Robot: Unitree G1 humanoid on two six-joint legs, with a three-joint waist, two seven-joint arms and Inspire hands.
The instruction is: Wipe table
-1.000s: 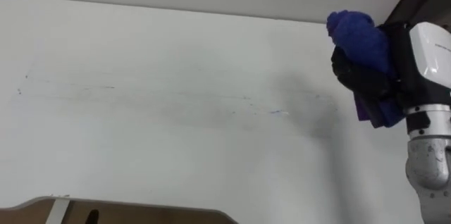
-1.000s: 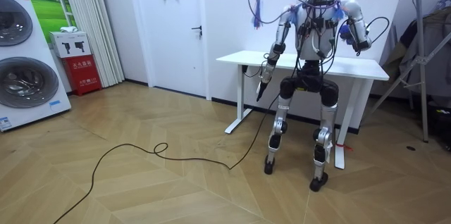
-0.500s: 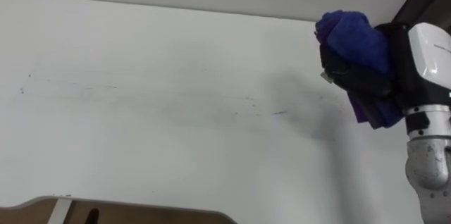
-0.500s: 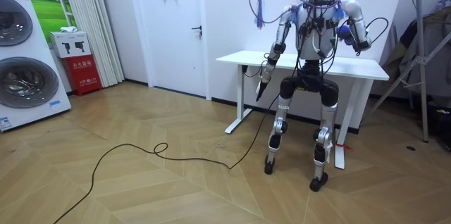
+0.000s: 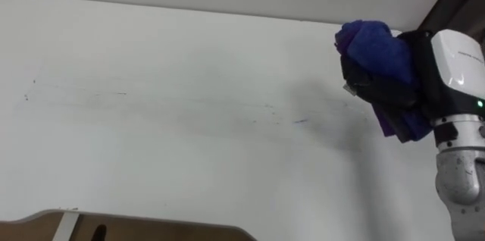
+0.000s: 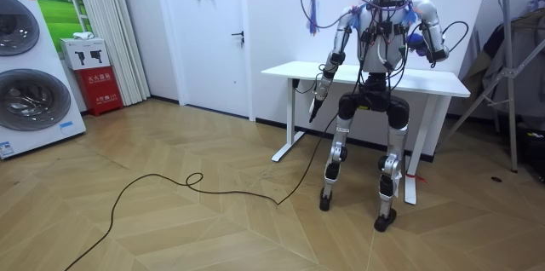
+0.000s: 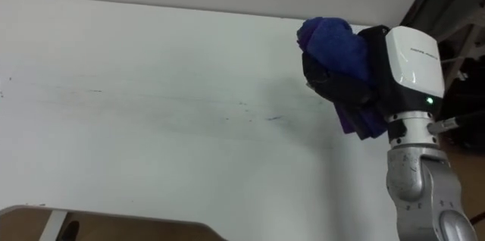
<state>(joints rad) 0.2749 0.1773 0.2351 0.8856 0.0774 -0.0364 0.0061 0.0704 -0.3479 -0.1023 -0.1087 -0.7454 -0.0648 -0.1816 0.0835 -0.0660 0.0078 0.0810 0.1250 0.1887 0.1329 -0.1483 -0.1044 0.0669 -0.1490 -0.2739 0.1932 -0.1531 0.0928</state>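
A bunched blue cloth point(image 5: 375, 44) is held in my right hand point(image 5: 388, 88), whose dark fingers are curled round it. The hand hangs raised above the right end of the white table point(image 5: 151, 150), close to its far edge. Faint thin marks point(image 5: 299, 120) run across the tabletop to the left of the hand. In the room view I stand upright at the table's point(image 6: 443, 84) front side, with the right hand and cloth point(image 6: 415, 39) lifted to lower-chest height. My left hand point(image 6: 317, 107) hangs down beside the table's edge.
The table's near edge and the wooden floor point(image 5: 136, 227) show at the bottom left. A dark metal rack point(image 6: 511, 66) stands just off the table's right end. Washing machines point(image 6: 25, 75) and a door point(image 6: 213, 32) lie further off at the room view's left.
My right hand with the blue cloth has drifted a little to the left over the table. The left arm has not moved.
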